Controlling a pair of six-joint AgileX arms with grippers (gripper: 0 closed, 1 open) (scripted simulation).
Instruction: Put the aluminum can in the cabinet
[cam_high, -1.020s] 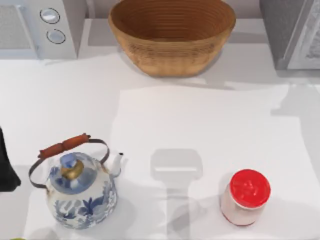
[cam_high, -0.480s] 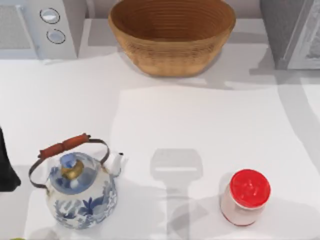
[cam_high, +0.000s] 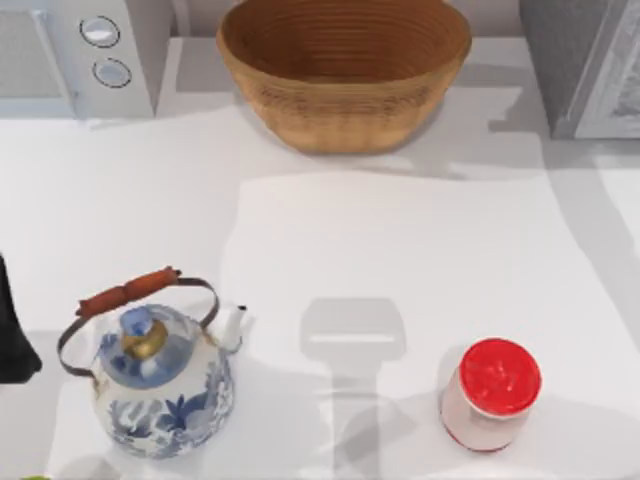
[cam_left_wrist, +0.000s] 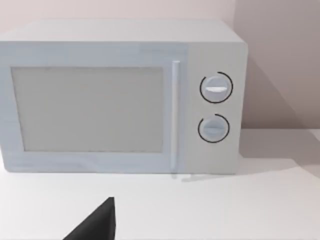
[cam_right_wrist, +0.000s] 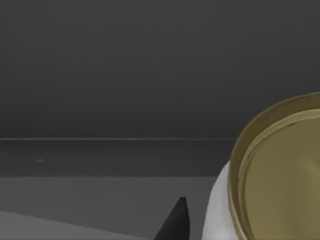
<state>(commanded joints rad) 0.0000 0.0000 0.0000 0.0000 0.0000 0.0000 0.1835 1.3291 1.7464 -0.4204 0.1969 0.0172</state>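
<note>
- The left arm (cam_high: 12, 335) is sitting at the table's edge, at about nine o'clock in the top view.
- One dark fingertip of the right gripper (cam_right_wrist: 175, 222) is poking up.

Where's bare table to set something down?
Largest free patch: mid-table, between the basket, kettle and red-lidded jar. Also free: the left stretch between microwave and kettle. Crowded: back edge, from microwave past the basket to the cabinet.
</note>
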